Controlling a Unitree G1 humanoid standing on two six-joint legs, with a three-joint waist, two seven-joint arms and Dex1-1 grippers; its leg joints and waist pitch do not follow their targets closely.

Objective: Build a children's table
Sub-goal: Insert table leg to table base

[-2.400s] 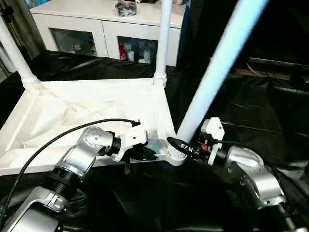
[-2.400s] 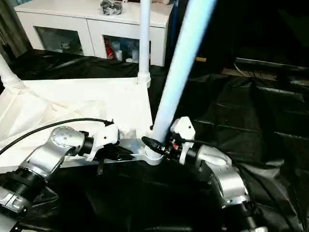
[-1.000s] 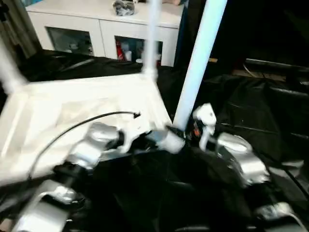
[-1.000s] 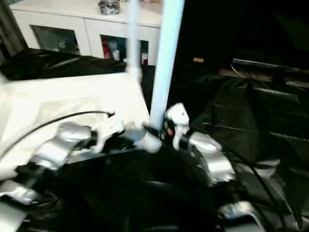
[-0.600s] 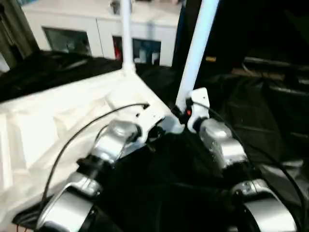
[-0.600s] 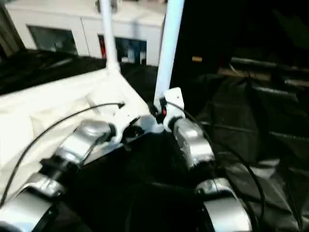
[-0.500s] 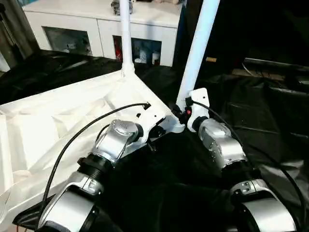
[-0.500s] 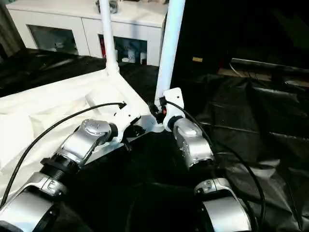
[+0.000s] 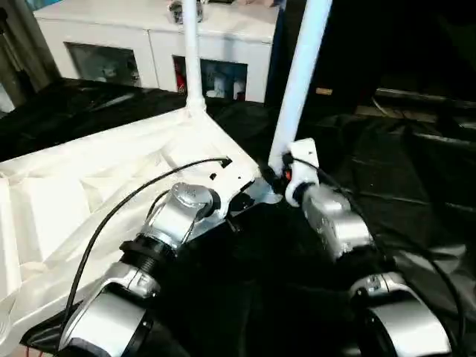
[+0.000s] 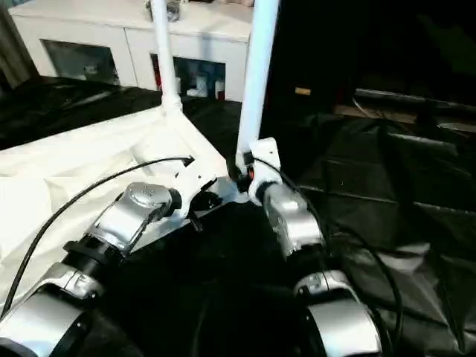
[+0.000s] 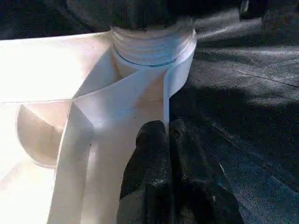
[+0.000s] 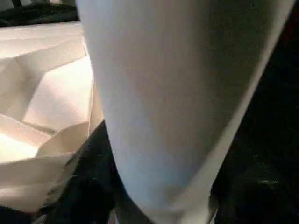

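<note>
The children's table top (image 9: 89, 186) lies upside down with its ribbed underside up. A far leg (image 9: 191, 52) stands in its back corner. The near leg (image 9: 301, 82) rises almost upright from the near corner socket (image 11: 154, 46). My right gripper (image 9: 272, 171) is shut on this leg just above the socket, and its dark fingers (image 12: 88, 186) wrap the tube. My left gripper (image 9: 239, 202) is shut on the top's thin rim beside that socket, its black fingers (image 11: 149, 149) pinching the wall.
A white cabinet with glass doors (image 9: 149, 44) stands at the back. Black sheeting (image 9: 416, 171) covers the floor around the table top. A black cable (image 9: 126, 201) arcs over my left forearm.
The near leg leaned far to the right and now stands nearly upright. The table top has swung so its near edge runs diagonally. Both grippers have kept their hold.
</note>
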